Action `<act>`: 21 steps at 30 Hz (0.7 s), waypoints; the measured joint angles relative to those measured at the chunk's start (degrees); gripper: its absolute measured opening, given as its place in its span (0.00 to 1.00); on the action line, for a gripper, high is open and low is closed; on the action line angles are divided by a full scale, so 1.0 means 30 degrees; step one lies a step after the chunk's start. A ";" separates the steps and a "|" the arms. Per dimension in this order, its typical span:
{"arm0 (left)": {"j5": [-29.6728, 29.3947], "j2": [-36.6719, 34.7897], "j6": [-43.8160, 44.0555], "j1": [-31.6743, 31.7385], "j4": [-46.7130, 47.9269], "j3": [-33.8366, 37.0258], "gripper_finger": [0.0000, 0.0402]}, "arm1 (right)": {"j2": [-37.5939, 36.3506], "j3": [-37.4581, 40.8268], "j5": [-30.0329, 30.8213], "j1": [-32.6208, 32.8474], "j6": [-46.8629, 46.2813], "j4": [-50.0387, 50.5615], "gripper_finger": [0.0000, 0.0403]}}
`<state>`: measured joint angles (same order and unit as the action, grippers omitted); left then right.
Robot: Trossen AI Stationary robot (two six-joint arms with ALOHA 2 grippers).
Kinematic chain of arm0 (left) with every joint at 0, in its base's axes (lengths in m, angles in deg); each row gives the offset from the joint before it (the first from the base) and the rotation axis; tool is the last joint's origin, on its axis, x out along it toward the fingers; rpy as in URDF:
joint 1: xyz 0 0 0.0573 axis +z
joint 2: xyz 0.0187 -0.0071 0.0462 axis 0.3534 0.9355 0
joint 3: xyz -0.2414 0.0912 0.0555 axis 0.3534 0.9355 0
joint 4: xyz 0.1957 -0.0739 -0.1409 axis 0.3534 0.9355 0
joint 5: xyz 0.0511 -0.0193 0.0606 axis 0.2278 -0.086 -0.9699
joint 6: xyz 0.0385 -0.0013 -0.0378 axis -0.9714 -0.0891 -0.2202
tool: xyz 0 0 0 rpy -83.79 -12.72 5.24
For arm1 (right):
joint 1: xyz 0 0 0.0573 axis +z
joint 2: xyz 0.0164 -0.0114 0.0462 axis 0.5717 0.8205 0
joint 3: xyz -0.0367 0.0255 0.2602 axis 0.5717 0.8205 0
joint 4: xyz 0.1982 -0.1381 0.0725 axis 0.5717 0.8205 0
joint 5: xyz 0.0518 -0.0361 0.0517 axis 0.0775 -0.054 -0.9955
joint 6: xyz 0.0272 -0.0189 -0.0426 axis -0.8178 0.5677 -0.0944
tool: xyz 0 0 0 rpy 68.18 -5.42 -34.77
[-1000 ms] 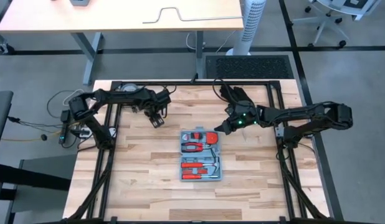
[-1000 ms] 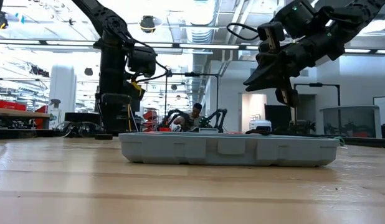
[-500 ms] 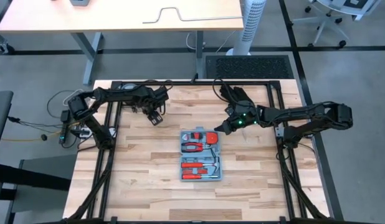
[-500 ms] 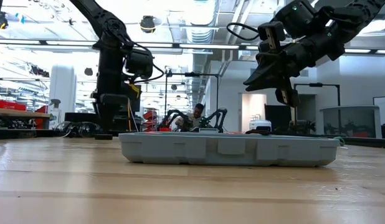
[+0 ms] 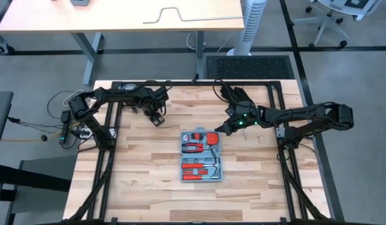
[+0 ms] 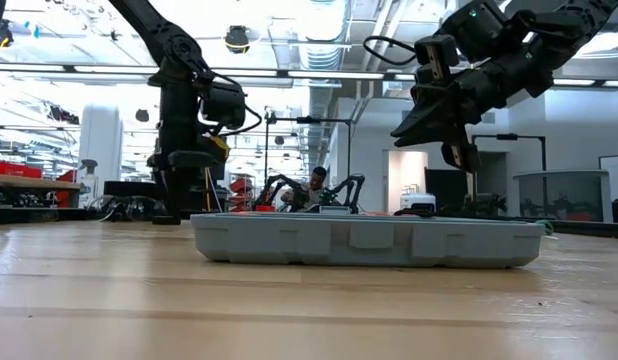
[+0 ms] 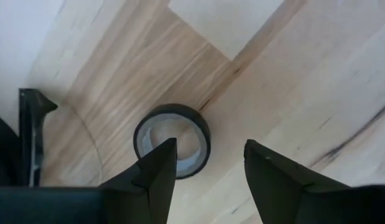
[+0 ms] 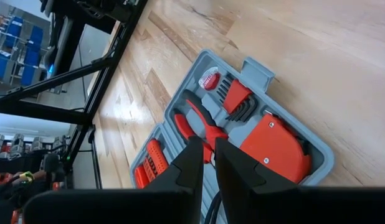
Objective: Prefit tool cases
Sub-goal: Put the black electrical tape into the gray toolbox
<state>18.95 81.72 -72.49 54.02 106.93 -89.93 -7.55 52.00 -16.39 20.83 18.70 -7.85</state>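
Note:
The grey tool case [image 5: 201, 156] lies open and flat on the wooden table, with red pliers, hex keys and a red tape measure [image 8: 273, 140] in its slots. In the low view its side wall [image 6: 369, 242] rests on the table. My right gripper [image 5: 219, 130] hovers shut above the case's far right corner and touches nothing [image 8: 209, 163]. My left gripper [image 5: 157, 120] hangs open at the far left, above a roll of black tape [image 7: 172, 140] that lies flat on the wood.
Black frame rails [image 5: 112, 125] run along the table's left, right and far sides. The dark shape near the far edge is part of my right arm. Bare wood stretches on the near side of the case.
My left gripper has shifted slightly toward the table's far edge. The case and my right gripper have kept still.

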 joint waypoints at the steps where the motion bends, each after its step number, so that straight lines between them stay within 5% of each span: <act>1: 0.0000 0.0003 0.0029 0.0033 -0.0139 0.0155 0.43 | 0.0000 0.0000 -0.0001 0.0000 0.0006 -0.0001 0.13; 11: 0.0481 -0.0026 0.1075 0.0034 -0.0869 0.1351 0.38 | 0.0007 0.0000 0.0006 0.0000 0.0484 0.0011 0.13; 21: 0.0402 -0.0019 0.1355 -0.0366 -0.0855 0.1380 0.03 | 0.0007 0.0000 0.0018 -0.0210 0.0960 0.0011 0.13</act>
<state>20.15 81.66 -68.42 52.93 104.37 -85.79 -7.53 52.00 -16.33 20.19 21.58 -7.82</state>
